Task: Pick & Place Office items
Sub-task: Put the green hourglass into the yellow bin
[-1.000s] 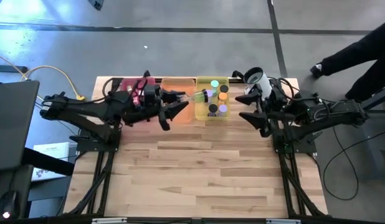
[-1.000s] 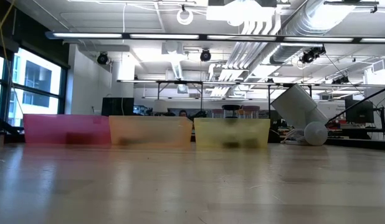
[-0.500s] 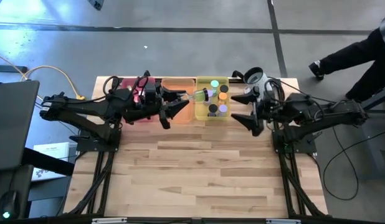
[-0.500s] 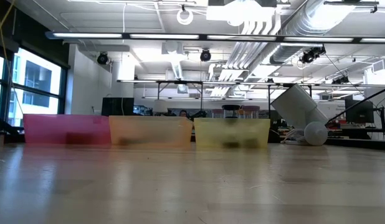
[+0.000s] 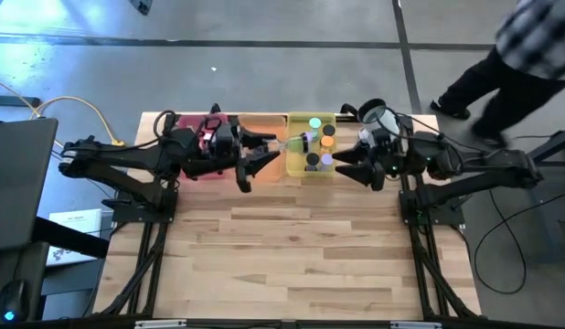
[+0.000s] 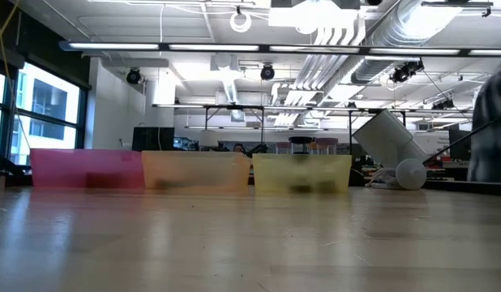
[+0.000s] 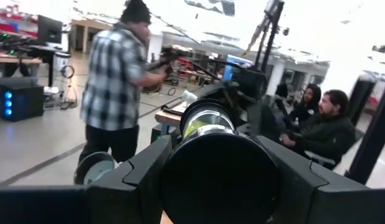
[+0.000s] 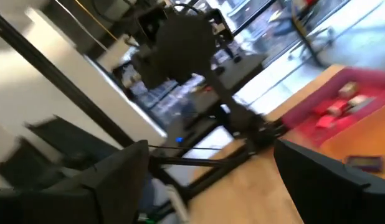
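On the left of the wooden tabletop (image 5: pixel 292 247), the left gripper (image 5: pixel 257 157) holds a black-ended cylinder with a green-and-silver body (image 7: pixel 208 155) between closed fingers, as it did a second ago; it hangs over the translucent orange tray (image 5: pixel 261 122), the cylinder pointing toward the translucent yellow tray (image 5: pixel 296 172). That piece looks ready to be handed to the right gripper. The translucent pink tray (image 5: pixel 177 121) carries small red pieces, mostly hidden under the arm. In the yellow tray lie short green, orange, purple and black cylinders (image 5: pixel 321 146).

The right gripper (image 5: pixel 348 164), fingers spread and empty, has moved leftward over the last second and is now just beside the yellow tray's right wall, perhaps to help with sorting. Behind it the white rounded device with a black top (image 5: pixel 372 115) is partly covered. A person in a plaid shirt (image 5: pixel 538 41) has stepped closer, cut off by the frame.

The low view shows no arms, and the trays' contents there are only dim smudges.
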`<act>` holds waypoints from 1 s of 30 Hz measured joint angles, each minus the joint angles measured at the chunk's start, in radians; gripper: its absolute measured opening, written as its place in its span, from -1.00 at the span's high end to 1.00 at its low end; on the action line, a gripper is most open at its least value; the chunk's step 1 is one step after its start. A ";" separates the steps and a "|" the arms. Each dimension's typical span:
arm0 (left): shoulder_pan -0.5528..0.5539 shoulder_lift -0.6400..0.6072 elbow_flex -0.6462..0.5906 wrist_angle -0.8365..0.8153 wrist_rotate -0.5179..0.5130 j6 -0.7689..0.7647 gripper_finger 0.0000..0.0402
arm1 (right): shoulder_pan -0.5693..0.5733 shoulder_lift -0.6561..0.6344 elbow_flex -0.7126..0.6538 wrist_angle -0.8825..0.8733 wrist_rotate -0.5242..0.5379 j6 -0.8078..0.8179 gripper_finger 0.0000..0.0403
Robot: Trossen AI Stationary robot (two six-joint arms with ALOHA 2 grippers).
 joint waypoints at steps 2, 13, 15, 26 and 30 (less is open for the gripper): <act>0.000 0.008 0.000 -0.002 0.013 0.009 0.00 | -0.034 0.011 0.000 0.028 -0.061 0.065 -0.66; -0.001 0.074 0.000 0.007 0.094 -0.017 0.00 | -0.130 0.132 0.000 0.199 -0.190 0.152 -0.66; -0.001 0.074 0.000 0.012 0.096 -0.018 0.00 | -0.138 0.151 0.000 0.241 -0.211 0.152 -0.65; 0.004 0.074 0.000 0.006 0.087 -0.018 0.00 | -0.189 0.246 0.000 0.430 -0.383 0.223 -0.64; 0.016 0.080 0.000 0.002 0.085 -0.018 0.00 | -0.205 0.277 0.000 0.502 -0.426 0.247 -0.64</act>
